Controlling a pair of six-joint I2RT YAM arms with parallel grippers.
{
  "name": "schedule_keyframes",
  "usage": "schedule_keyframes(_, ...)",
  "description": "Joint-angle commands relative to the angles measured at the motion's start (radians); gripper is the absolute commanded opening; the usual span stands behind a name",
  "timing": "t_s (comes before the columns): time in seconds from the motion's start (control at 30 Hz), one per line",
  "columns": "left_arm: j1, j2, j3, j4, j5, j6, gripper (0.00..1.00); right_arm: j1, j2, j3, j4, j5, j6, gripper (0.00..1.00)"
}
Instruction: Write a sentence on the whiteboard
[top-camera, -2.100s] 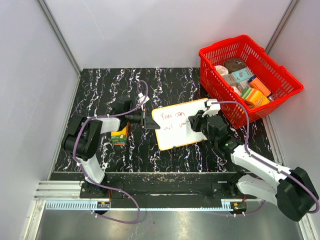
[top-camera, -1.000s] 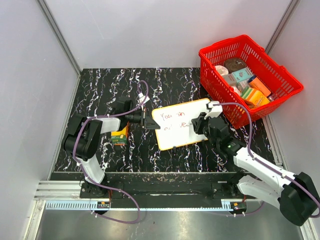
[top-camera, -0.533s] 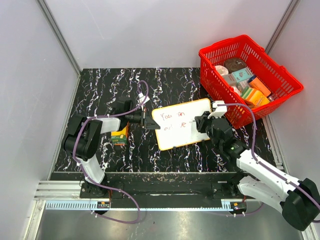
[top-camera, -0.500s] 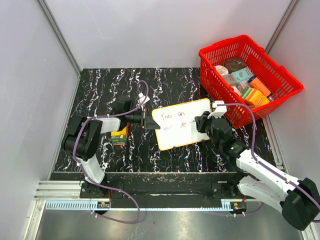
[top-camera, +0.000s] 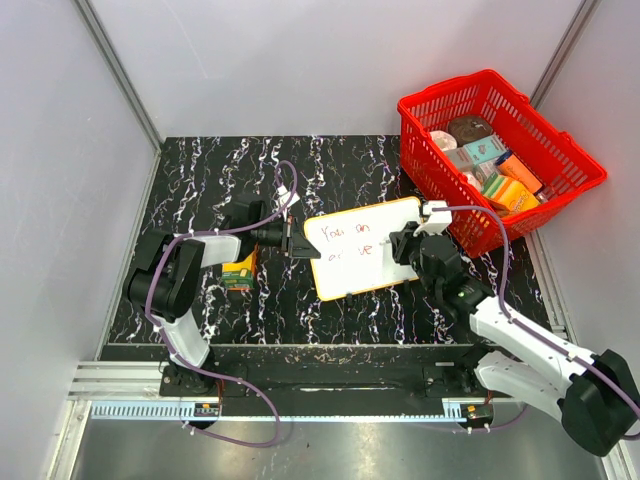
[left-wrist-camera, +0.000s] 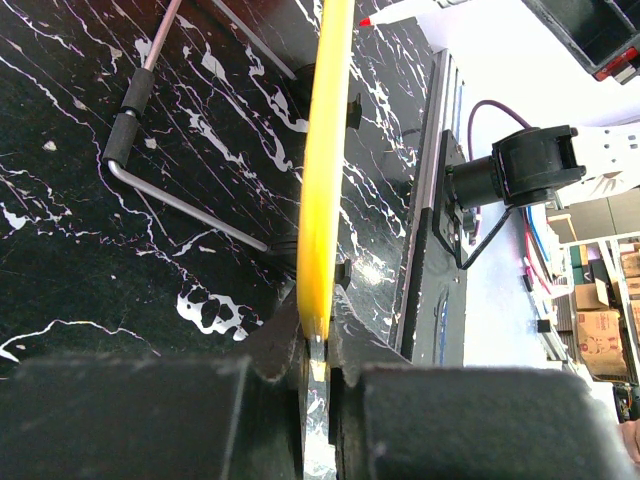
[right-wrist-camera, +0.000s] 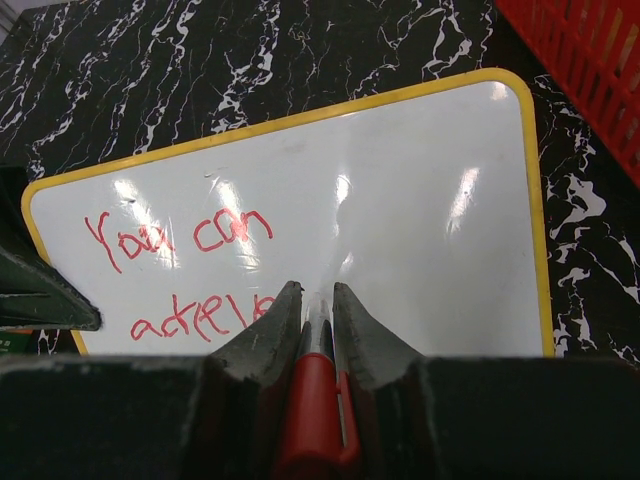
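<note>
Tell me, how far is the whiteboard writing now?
Done: "You can" and the start of a second line of the sentence stand in red on the whiteboard. In hand: the left gripper clamps its edge; the right gripper holds the red marker beside the last letters. Left: the remaining words.

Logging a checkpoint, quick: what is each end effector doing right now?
Left end effector: closed, clamping the whiteboard rim.
Right end effector: closed, holding a red marker.

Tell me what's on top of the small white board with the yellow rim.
Red handwritten marker words in two lines, the first reading "You can". The right gripper, shut on a red marker pen, hides where the second line ends.
</note>
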Motion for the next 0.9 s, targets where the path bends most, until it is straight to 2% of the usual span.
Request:
schedule_keyframes(0.0, -0.018, -0.032, 0.020, -0.026, -0.002, 0.041, 0.00, -0.004, 0.011, 0.035, 0.064, 0.039, -0.006, 0.00)
schedule_keyframes(0.87, -0.020, -0.028, 0.025, -0.026, 0.000, 0.041, 0.00, -0.006, 0.019, 0.000, 0.009, -0.025, -0.006, 0.00)
